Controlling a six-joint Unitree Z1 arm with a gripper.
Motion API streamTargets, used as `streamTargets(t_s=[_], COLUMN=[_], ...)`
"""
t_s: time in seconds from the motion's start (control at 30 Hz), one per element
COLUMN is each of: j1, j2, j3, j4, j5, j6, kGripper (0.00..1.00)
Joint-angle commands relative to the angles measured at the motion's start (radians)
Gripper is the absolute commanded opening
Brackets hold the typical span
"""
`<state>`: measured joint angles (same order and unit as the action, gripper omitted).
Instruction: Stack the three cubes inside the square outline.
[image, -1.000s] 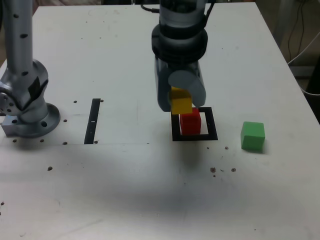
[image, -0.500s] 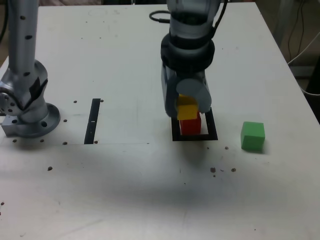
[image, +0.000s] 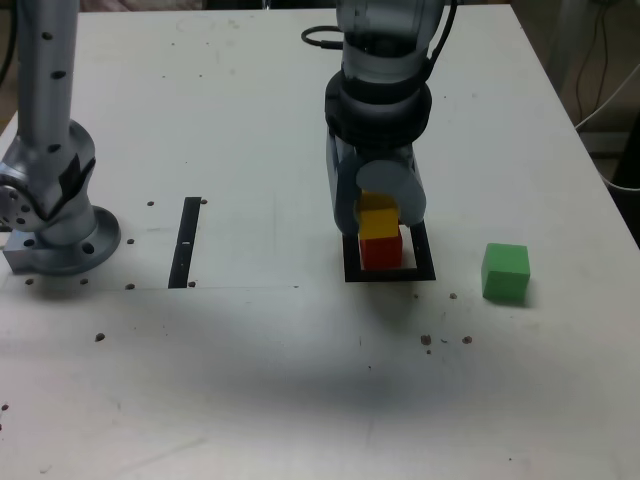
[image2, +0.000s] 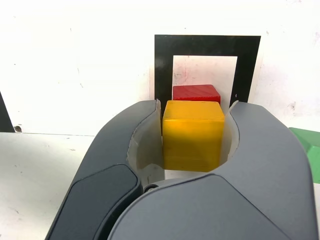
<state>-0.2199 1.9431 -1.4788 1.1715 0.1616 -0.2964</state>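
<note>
- Yellow cube (image2: 193, 134) sits clamped between my claw's (image2: 194, 137) jaws, right over the red cube (image: 380, 249).
- Red cube stands inside the square outline (image: 424, 256).
- Green cube (image: 505, 271) rests on the worktop (image: 250, 370), toward the exterior view's right.

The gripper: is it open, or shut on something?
Shut on the yellow cube. In the wrist view, the gripper has both jaws pressed against the cube's sides, above the red cube.
</note>
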Motion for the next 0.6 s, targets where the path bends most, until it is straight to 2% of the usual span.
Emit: streamTargets(t_s=[0.0,0.37,0.47,0.57], j1=[0.002,0.002,0.002,0.002], j2=[0.006,0.005,0.006,0.006], j3=[0.003,0.015,0.017,0.019], j4=[-0.006,-0.032,-0.033,-0.037], j5=[0.002,0.001,0.002,0.003], j6=[0.000,0.000,0.000,0.000], kGripper=[0.24,0.29,0.37,0.54])
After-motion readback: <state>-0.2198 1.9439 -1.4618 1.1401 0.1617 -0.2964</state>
